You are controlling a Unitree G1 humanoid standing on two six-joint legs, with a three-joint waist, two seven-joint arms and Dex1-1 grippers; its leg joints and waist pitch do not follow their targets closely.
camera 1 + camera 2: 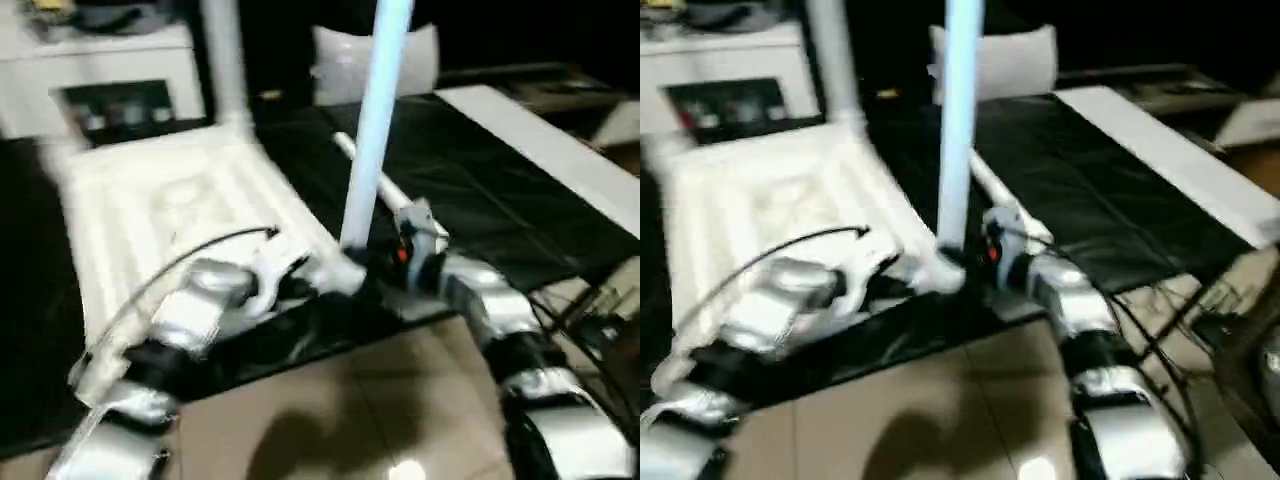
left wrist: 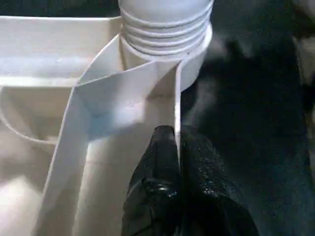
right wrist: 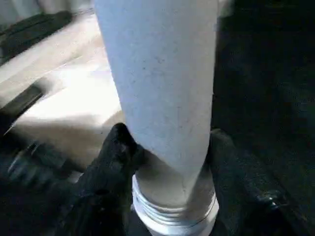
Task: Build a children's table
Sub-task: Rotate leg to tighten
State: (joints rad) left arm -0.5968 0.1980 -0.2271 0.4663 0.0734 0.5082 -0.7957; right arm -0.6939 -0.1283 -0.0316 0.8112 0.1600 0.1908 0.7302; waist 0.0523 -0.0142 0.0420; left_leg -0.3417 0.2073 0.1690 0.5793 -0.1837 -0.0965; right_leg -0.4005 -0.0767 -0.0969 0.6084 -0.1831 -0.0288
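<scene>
Children's table top [image 1: 180, 215]: lies upside down on a black sheet [image 1: 470, 190], ribbed underside facing up, its near edge towards the robot.
Near-corner leg [image 1: 375, 120]: white, round and tapered, stands upright in the rounded socket [image 2: 194, 54] at the top's near right corner; the threaded rings at its base show just above the socket rim in the left wrist view.
Far-corner leg [image 1: 225, 60]: a second white leg stands upright at the far right corner of the top.
Loose leg [image 1: 375, 180]: another white leg lies flat on the black sheet, behind the upright near leg and partly hidden by it.
Left hand [image 2: 176, 147]: its black fingers are pressed together on the thin side wall [image 2: 177, 105] of the top, just beside the corner socket, one finger inside the wall and one outside.
Right hand [image 3: 165, 142]: its two black fingers stand about half apart, one on each side of the near-corner leg low down, just above the threaded rings, gripping it.
Black sheet: covers the surface under the table top and stretches to the right.
White pillow [image 1: 350, 60]: sits at the far end, behind the upright leg.
Floor [image 1: 370, 400]: tan tiles in front, between the robot's silver forearms.
</scene>
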